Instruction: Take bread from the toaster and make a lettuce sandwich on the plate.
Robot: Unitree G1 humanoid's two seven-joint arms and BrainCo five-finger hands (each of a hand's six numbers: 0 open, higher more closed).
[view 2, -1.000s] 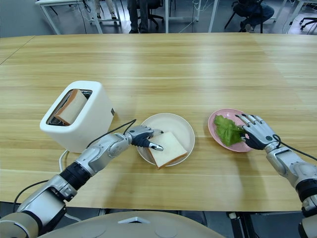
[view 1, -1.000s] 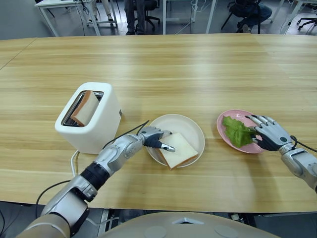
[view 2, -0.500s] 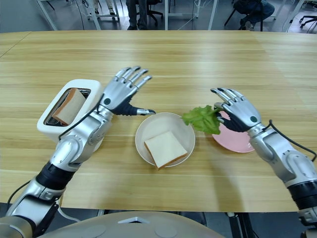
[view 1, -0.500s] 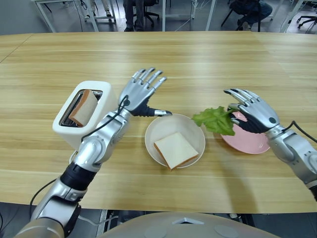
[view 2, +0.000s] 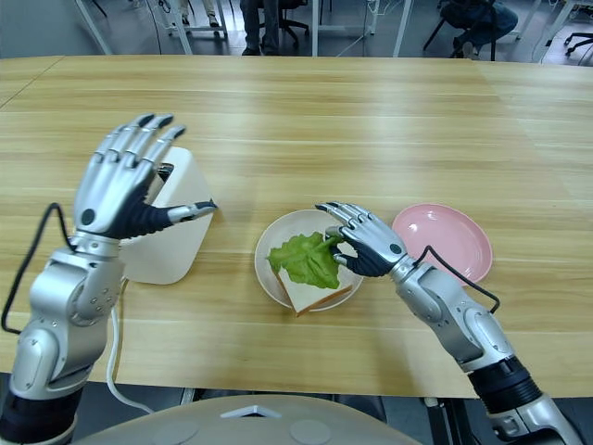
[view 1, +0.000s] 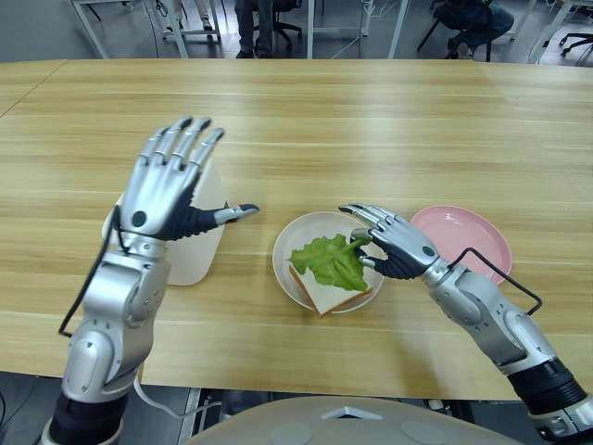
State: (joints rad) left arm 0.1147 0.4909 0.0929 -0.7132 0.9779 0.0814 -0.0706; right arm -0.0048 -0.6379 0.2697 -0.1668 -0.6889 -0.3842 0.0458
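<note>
— What's on the desk [view 1: 371, 120], counted out?

— One toaster [view 2: 176, 248], two plates, two slices of bread [view 1: 329, 297] and one lettuce leaf [view 1: 329, 262]. The white plate [view 1: 282, 252] is in the middle. The pink plate [view 1: 468, 232] is just beside it, to the right.

— Where's the bread?

— One slice is flat on the white plate, with its upper part covered by the leaf. The other is in the toaster.

— And who has the leaf?

— The right hand [view 1: 400, 250]. Its fingers [view 1: 369, 215] are nearly straight, pinching the leaf's right edge over the white plate. I can't tell whether the leaf rests on the bread or hangs just above it.

— The left hand [view 1: 165, 195]?

— Held up in front of the toaster, fingers straight and spread wide, thumb pointing toward the plates. It grips nothing, and it hides most of the toaster's top.
</note>
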